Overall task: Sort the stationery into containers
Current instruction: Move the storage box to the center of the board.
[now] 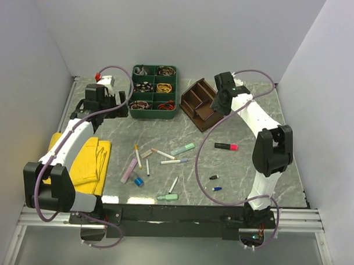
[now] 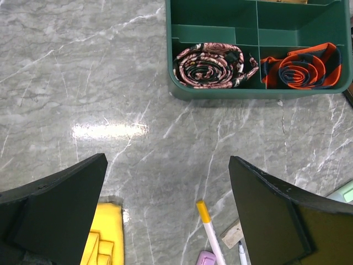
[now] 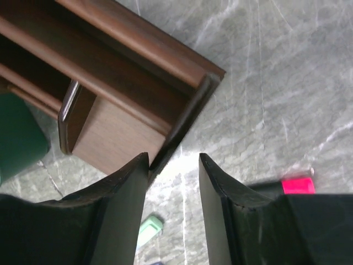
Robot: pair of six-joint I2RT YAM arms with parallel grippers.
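Right wrist view: the wooden organiser (image 3: pixel 118 132) fills the upper left, far compartments cut off by the frame. The right gripper (image 3: pixel 172 165) is narrowly parted at its corner wall, gripping nothing; contact not resolvable. Pink-and-black marker (image 3: pixel 298 185) is half hidden behind a finger. Remaining stationery (image 1: pixel 158 161) lies scattered mid-table, well apart from the organiser; left gripper (image 2: pixel 168 160) wide apart, empty, near the green tray (image 2: pixel 220 93).

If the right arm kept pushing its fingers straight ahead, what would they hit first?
Probably the wooden organiser: its corner edge sits just ahead of the open fingers of the right gripper. Depth is unclear, so they might slip past onto the marble table beside it.
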